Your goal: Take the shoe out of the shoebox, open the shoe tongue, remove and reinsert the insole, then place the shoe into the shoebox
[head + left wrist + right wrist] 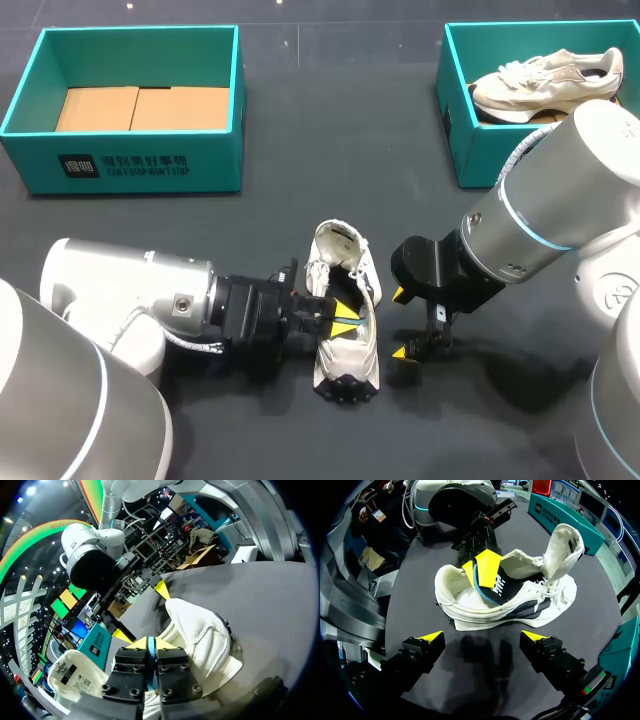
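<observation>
A white sneaker [348, 345] lies on the dark table, its tongue [336, 241] folded open and away from the opening. My left gripper [344, 317] reaches into the shoe from the left. It is shut on the edge of the dark, blue-rimmed insole [496, 588], which stands partly raised out of the shoe [520, 602]. In the left wrist view the yellow tips [151, 643] pinch a thin blue edge [150, 666]. My right gripper [400, 323] hangs open just right of the shoe. Its fingertips [433, 639] are wide apart with nothing between them.
An empty teal shoebox [140, 160] with cardboard on its floor stands at the back left. A second teal box [462, 120] at the back right holds another pale sneaker [545, 82]. Bare dark table lies between the boxes and in front of the shoe.
</observation>
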Robot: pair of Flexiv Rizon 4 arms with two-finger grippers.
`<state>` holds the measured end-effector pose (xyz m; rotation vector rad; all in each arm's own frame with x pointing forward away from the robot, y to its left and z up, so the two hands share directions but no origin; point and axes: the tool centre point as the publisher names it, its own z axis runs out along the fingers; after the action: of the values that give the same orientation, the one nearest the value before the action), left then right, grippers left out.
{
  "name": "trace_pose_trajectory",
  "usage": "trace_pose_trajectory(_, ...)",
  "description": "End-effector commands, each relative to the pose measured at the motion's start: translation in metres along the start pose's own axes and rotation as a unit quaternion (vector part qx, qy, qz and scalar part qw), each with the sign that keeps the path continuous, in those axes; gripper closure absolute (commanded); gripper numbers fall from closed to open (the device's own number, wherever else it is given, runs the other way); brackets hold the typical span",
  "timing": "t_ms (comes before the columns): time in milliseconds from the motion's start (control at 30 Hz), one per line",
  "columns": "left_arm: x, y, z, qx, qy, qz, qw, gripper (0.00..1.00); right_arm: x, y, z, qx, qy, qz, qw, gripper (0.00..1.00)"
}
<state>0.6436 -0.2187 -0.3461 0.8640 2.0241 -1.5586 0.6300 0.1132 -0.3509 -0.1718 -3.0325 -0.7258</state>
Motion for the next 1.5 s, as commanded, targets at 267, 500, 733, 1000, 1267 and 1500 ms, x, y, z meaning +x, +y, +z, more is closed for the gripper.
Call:
trace_pose_trajectory(267,-0.002,-0.006,0.003,0.023,0.008,-0.023,0.999,1.0,0.002,-0.001,0.0,-0.001,-0.002,0.0,1.0,0.0)
trace_pose_trajectory(500,-0.007,-0.019,-0.004,0.031,0.011,-0.023,0.999,0.87,0.002,-0.001,0.0,-0.001,-0.002,0.0,1.0,0.0)
trace_pose_trajectory(733,-0.009,-0.024,-0.005,0.035,0.022,-0.018,0.999,0.78,0.002,-0.001,0.0,-0.001,-0.002,0.0,1.0,0.0)
trace_pose_trajectory(1000,-0.009,-0.028,-0.008,0.037,0.037,-0.018,0.998,0.75,0.002,-0.001,0.0,-0.001,-0.002,0.0,1.0,0.0)
trace_pose_trajectory(1267,-0.01,-0.032,-0.018,0.031,0.053,-0.016,0.998,0.73,0.002,-0.001,0.0,-0.001,-0.002,0.0,1.0,0.0)
trace_pose_trajectory(1500,-0.004,-0.03,-0.026,0.021,0.071,-0.02,0.997,0.71,0.002,-0.001,0.0,-0.001,-0.002,0.0,1.0,0.0)
